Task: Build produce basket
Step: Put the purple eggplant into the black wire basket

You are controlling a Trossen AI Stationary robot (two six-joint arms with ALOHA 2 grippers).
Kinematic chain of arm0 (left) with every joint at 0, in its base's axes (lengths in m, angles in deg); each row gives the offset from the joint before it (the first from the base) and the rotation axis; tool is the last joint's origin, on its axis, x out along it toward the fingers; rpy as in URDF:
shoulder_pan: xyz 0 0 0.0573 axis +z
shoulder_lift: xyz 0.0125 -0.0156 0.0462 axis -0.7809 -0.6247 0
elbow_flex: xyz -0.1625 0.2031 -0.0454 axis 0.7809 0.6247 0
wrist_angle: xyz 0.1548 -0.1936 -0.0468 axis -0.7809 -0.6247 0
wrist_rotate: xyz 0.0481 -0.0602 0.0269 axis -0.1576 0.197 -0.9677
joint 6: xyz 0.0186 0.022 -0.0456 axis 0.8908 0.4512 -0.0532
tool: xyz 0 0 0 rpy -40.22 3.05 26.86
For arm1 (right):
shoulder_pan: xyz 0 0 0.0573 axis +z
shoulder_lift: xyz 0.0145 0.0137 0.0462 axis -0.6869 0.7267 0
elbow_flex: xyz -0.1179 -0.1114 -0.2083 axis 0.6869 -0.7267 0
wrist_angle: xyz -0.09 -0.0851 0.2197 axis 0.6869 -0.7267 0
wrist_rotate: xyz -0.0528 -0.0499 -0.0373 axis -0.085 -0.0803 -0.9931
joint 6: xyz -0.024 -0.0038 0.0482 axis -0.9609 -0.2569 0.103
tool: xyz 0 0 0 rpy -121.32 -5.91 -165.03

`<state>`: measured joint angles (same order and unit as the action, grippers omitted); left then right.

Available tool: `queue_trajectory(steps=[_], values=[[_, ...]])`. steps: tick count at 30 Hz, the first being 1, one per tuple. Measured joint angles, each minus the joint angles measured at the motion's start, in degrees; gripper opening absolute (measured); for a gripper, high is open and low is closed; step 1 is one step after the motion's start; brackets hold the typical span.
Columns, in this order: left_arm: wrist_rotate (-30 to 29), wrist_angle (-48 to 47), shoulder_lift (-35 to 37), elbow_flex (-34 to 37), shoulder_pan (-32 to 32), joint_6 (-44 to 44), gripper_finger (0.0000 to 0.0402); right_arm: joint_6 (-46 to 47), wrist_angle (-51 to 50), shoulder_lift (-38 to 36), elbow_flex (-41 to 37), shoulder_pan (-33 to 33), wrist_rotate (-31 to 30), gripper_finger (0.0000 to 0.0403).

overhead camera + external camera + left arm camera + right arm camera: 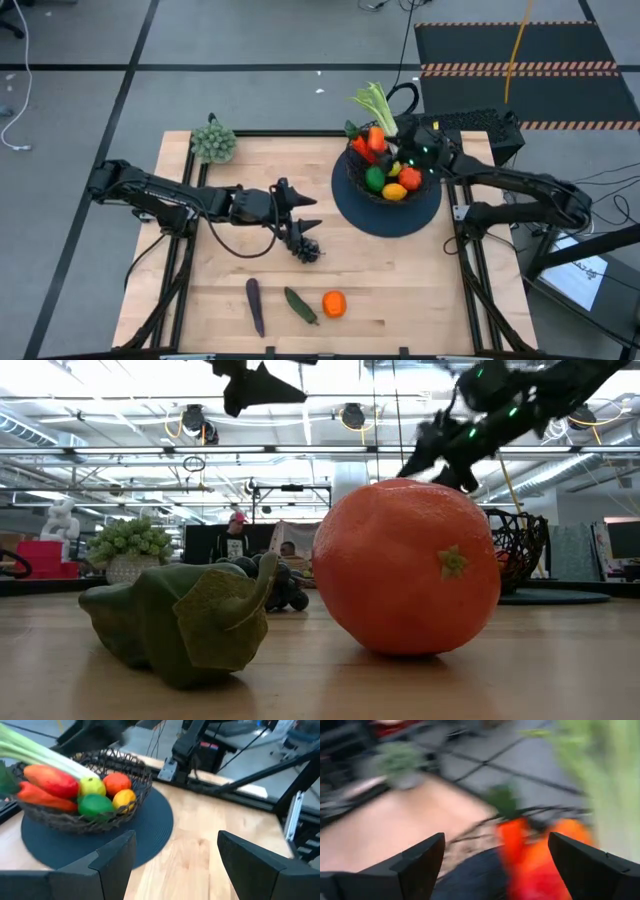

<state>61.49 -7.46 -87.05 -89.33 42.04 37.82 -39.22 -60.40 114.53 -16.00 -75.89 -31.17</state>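
Observation:
The black wire basket stands on its round dark disc at the table's far right. It holds a leek, a carrot, a red pepper, a lime, a lemon and a tomato. Dark grapes lie mid-table. An eggplant, a green pepper and an orange lie near the front edge. My left gripper hangs partly open, high above the table beside the grapes. My right gripper is open over the basket's far right rim, with nothing between its fingers.
A grey-green bushy clump sits at the table's far left corner. In the low view the orange and the green pepper fill the foreground. Bare wood lies between the grapes and the disc.

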Motion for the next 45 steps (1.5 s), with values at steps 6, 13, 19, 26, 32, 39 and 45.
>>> queue_trajectory(steps=[6,13,19,26,32,39,45], values=[[-0.01,-4.4,0.01,0.0,0.0,1.02,0.0278,5.05,-4.52,-9.77,-3.02,15.54,4.61,0.0341],[0.04,-5.89,-0.22,0.0,-0.34,4.59,0.0278,8.18,2.01,-14.53,-11.32,37.74,-0.17,0.0341],[0.5,-7.68,-2.42,0.0,-2.94,7.53,0.0284,6.8,4.79,-14.4,-14.78,46.73,-4.78,0.0341],[0.95,-7.78,-4.94,0.2,-6.25,6.64,0.0326,4.4,5.67,-14.41,-14.8,47.99,-4.78,0.0341],[3.45,-7.45,-6.74,0.0,-13.26,4.8,0.0346,3.61,4.73,-14.01,-14.8,47.99,-4.78,0.0341],[3.31,-12.64,-8.18,0.05,-22.31,3.24,0.0343,2.56,4.88,-13.15,-14.8,47.99,-6.22,0.0341],[3.49,-25.35,-9.09,0.12,-28.91,4.06,0.0305,2.95,5.13,-13.19,-14.8,47.99,-6.49,0.0341]])
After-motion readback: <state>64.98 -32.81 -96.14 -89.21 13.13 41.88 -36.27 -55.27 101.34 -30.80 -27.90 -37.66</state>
